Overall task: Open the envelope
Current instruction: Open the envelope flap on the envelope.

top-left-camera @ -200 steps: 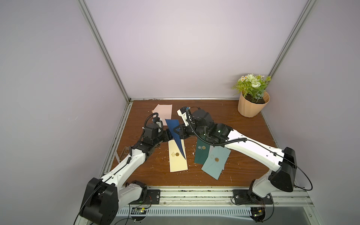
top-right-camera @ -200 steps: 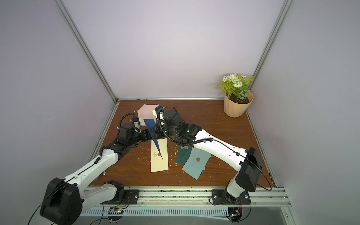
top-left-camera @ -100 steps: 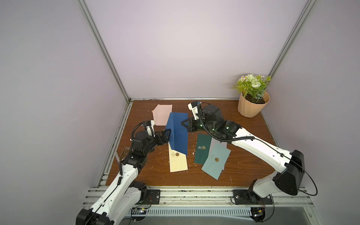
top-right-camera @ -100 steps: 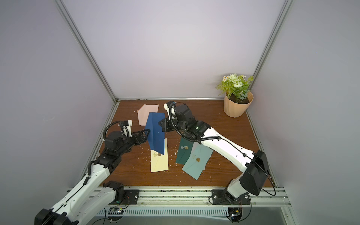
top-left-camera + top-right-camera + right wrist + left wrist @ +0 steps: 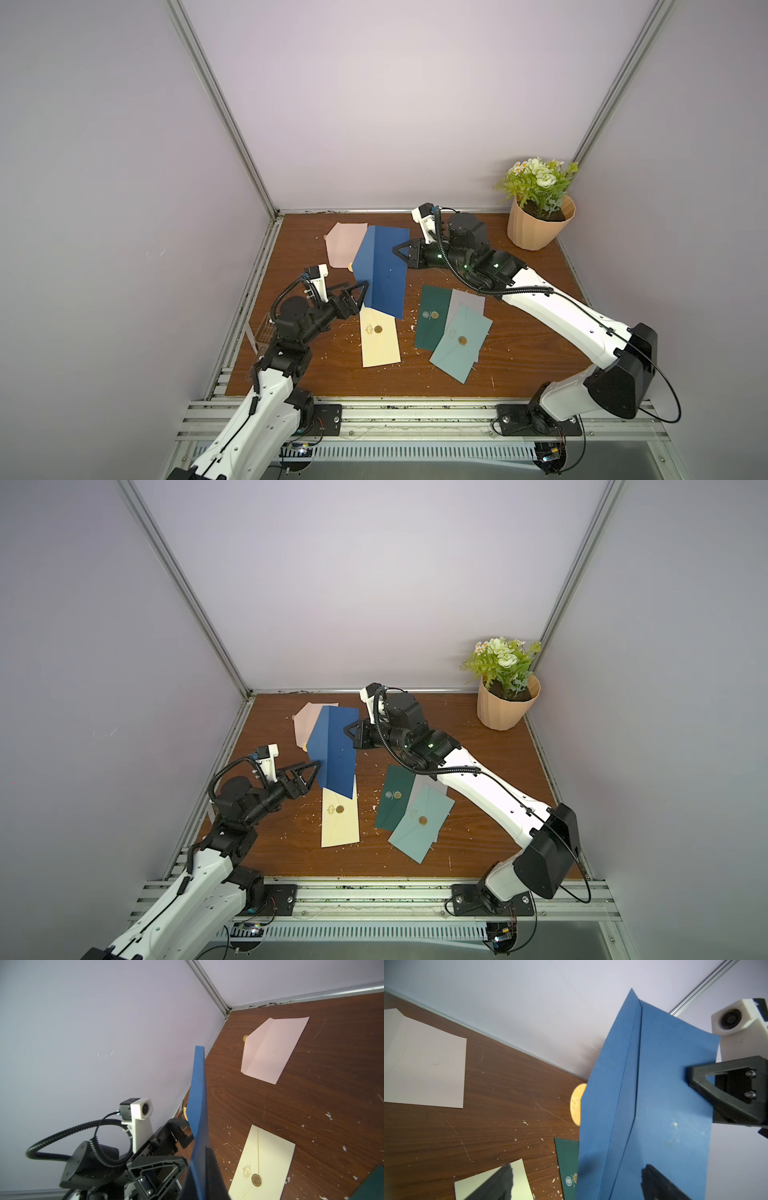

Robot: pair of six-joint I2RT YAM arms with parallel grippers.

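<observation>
**Dark blue paper envelope (image 5: pixel 380 274) held clear of the brown wooden worktop (image 5: pixel 415 378) in the clamped right jaws; left jaws spread wide, empty, beside its lower edge.**

Left wrist view shows the pinch face-on, a round gold seal (image 5: pixel 576 1104) peeping behind; right wrist view shows the envelope edge-on. Top views only: one potted plant (image 5: pixel 540 224). Lying flat, one each: pink envelope (image 5: pixel 343 245), cream envelope (image 5: pixel 380 345), dark green envelope (image 5: pixel 428 336), teal envelope (image 5: pixel 457 353), grey sheet (image 5: pixel 469 299).
</observation>
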